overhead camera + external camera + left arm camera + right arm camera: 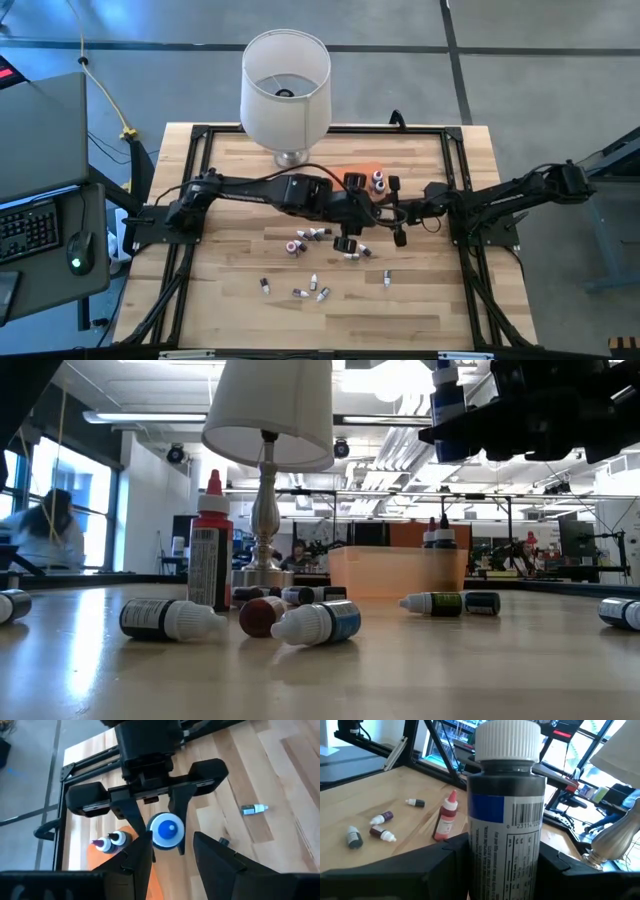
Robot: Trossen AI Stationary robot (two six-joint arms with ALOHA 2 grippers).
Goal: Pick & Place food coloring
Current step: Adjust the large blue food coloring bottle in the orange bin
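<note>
Several bottles (310, 235) litter table (430, 300) near lamp (286, 95)

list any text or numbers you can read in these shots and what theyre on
"0 23114..." partly readable under the barcode on the bottle held in the right claw; the digits after that are cut off.
Fine print on that bottle's label: too blurred to read.
Labels on the bottles lying on the table: too small to read.
Nothing else legible.

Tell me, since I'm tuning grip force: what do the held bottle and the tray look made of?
Held bottle: seemingly plastic, with a glossy printed label and ribbed white cap. Orange tray: likely translucent plastic, since light glows through its walls. The right gripper holds the bottle.
</note>
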